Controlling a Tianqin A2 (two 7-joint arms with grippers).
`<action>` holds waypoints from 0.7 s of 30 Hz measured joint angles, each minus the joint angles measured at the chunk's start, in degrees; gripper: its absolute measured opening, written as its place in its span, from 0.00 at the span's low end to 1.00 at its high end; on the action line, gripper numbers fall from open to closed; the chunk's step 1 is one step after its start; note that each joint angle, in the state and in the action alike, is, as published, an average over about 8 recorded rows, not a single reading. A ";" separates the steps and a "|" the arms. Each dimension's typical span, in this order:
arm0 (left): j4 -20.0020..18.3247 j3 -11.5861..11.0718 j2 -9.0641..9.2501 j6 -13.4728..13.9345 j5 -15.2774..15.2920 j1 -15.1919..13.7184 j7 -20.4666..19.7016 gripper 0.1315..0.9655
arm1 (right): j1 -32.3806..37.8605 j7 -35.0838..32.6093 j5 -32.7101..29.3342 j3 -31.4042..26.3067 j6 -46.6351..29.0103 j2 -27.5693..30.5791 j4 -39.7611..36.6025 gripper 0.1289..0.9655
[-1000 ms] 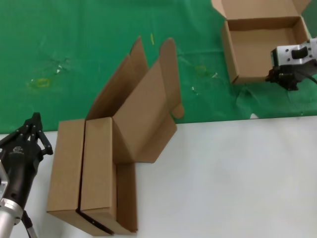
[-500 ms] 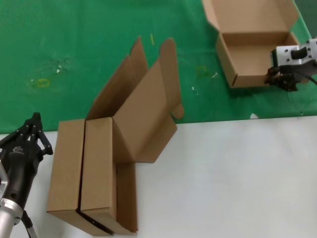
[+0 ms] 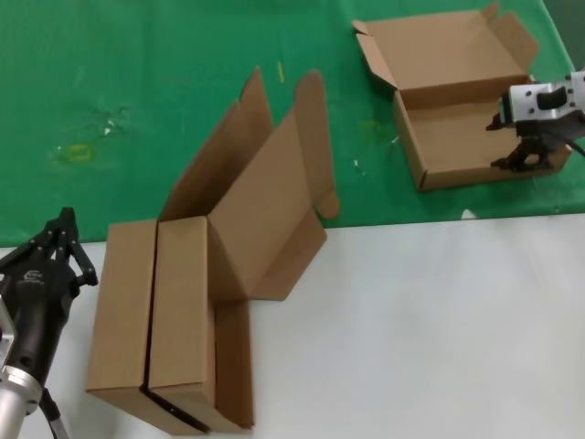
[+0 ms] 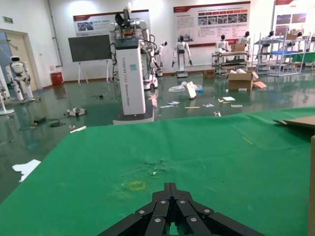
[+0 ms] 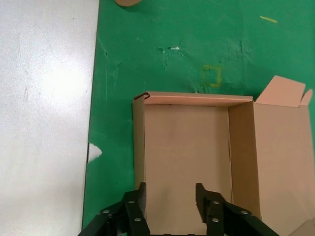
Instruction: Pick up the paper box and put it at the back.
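The paper box (image 3: 462,114) lies open on the green cloth (image 3: 137,91) at the far right, lid flat behind it, so the placing looks essentially done. The right gripper (image 3: 527,151) hovers at its right wall, fingers (image 5: 135,206) narrowly parted and empty. The left gripper (image 3: 57,240) waits near left, fingers closed, beside two more boxes (image 3: 183,311).

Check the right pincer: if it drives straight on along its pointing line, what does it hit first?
Likely the box floor. The right pincer is open, its fingers just over the box's near wall and aimed into the open tray on the green cloth. Height above the floor is unclear.
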 joint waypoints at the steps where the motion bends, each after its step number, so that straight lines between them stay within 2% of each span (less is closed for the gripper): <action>1: 0.00 0.00 0.00 0.00 0.00 0.00 0.00 0.02 | 0.00 0.00 0.00 0.00 0.00 0.00 0.00 0.21; 3: 0.00 0.00 0.00 0.00 0.00 0.00 0.00 0.02 | 0.00 0.00 0.00 0.00 0.00 0.00 0.00 0.21; 15: 0.00 0.00 0.00 0.00 0.00 0.00 0.00 0.04 | 0.00 0.00 0.00 0.00 0.00 0.00 0.00 0.53; 20: 0.00 0.00 0.00 0.00 0.00 0.00 0.00 0.11 | 0.00 0.00 0.00 0.00 0.00 0.00 0.00 0.69; 21: 0.00 0.00 0.00 0.00 0.00 0.00 0.00 0.12 | 0.00 0.00 0.00 0.00 0.00 0.00 0.00 0.69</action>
